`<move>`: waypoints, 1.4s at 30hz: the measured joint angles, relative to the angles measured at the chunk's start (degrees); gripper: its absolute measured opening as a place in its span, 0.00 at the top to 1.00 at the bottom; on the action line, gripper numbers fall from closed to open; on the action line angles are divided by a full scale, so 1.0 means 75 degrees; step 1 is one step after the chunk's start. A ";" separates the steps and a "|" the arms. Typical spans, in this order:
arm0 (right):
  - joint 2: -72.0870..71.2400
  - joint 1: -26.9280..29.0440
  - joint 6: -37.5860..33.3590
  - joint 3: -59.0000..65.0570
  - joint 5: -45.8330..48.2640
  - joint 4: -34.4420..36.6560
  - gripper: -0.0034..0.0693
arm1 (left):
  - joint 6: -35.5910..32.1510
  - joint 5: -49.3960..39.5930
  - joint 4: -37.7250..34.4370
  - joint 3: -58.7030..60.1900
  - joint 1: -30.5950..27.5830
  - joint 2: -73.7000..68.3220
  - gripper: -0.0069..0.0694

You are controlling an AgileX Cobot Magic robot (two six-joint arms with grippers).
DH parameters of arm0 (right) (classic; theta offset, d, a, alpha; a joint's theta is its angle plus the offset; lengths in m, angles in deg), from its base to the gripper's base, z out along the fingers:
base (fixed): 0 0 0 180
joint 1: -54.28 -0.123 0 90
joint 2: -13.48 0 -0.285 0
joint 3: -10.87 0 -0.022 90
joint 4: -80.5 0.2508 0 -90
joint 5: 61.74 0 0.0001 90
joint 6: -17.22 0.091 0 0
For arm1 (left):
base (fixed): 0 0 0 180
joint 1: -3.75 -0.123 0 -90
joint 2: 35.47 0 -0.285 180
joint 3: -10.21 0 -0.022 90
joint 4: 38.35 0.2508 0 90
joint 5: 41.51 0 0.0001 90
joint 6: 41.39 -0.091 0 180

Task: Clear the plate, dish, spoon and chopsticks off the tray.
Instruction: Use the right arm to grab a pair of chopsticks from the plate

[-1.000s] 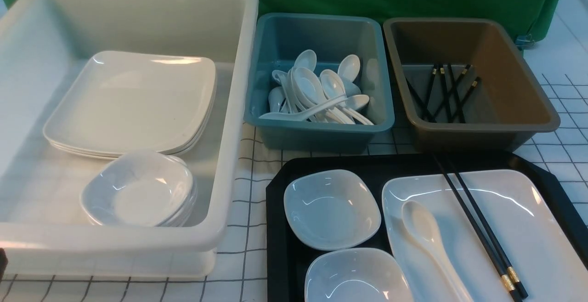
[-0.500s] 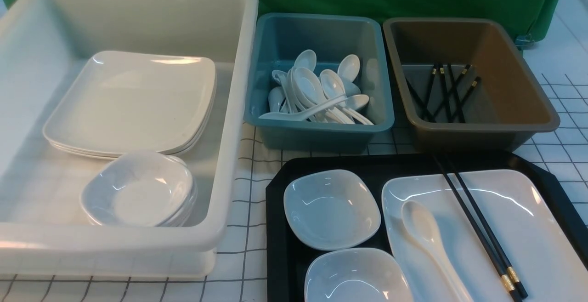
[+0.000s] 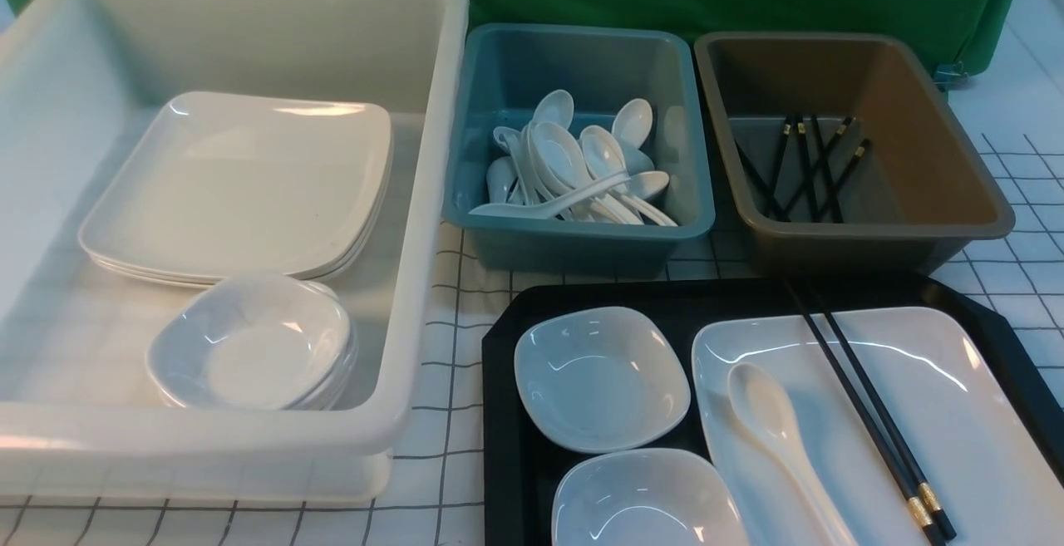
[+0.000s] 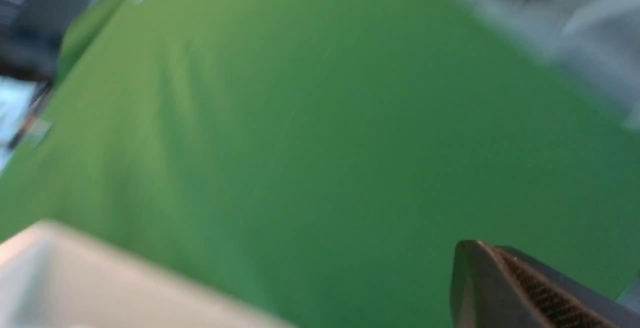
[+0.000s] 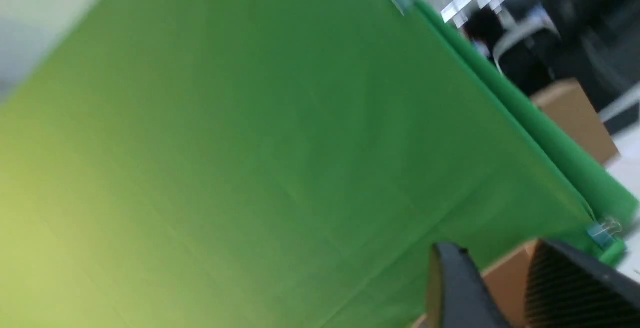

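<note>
Big black rect. plastic tray w/ cut corners (image 3: 665,297) is set at front right. Large glossy white rounded-square plate (image 3: 956,413) is laid on its right half. A small deep white dish (image 3: 600,378) and a second dish (image 3: 644,500) are set on the left half. Long black chopsticks (image 3: 864,413) and white soup spoon (image 3: 773,421) are laid on the plate. Left gripper (image 4: 480,268) is clenched; right gripper (image 5: 492,258) is seen w/ jaws parted.

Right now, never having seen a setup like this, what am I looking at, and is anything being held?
The wide picture looks forward from between a robot's two arms: a black tray holds a large plate, with a spoon and chopsticks lying on it, beside two small dishes. A white tub, a teal tub and a brown tub stand behind. The two blurry pictures come from wrist cameras facing a green backdrop. The left hand is shut, the right hand open; both hold nothing.
</note>
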 joint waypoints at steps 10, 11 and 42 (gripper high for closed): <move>0.3299 -0.1406 -0.2520 -0.4717 0.6762 -0.1211 0.94 | -0.3833 -0.5482 -0.2424 -0.2307 0.0000 -0.4392 0.89; 0.3631 -0.1559 -0.2685 -0.4998 0.7403 -0.1220 0.94 | -0.4046 -0.5679 -0.2691 -0.2314 0.0000 -0.4706 0.89; 1.2786 -0.1694 -0.4419 -0.6585 0.7042 -0.1459 0.28 | -0.3497 -0.4344 -0.1139 -0.4599 0.6958 -0.9281 0.91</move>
